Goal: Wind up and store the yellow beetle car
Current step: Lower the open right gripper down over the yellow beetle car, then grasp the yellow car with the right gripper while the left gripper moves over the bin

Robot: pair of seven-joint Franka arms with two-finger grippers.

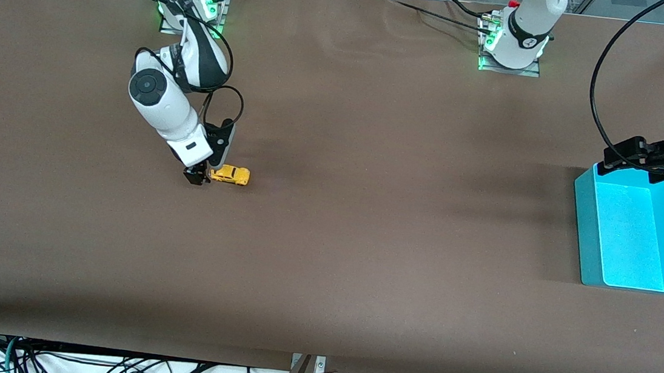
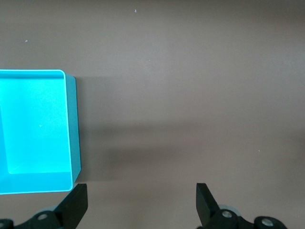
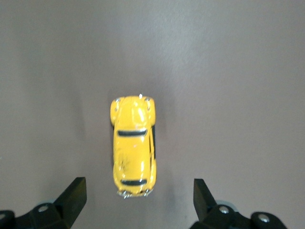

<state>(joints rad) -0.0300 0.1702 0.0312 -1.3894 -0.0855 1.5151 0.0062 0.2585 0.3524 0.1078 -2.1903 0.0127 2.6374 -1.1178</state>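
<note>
Beside the yellow beetle car point(image 1: 230, 174), right gripper point(image 1: 197, 176) jaws gape (left gripper point(image 2: 142, 205) likewise, by bin point(image 1: 583, 235)).

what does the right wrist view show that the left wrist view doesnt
Only the right wrist view shows the yellow beetle car, seen from above on its wheels, lying between the open fingers of the right gripper with a gap on each side.

Only the left wrist view shows the cyan bin, nothing visible in it, off to one side of the open left gripper, which has only bare table between its fingers.

Both show the brown table and an open gripper holding nothing.
</note>
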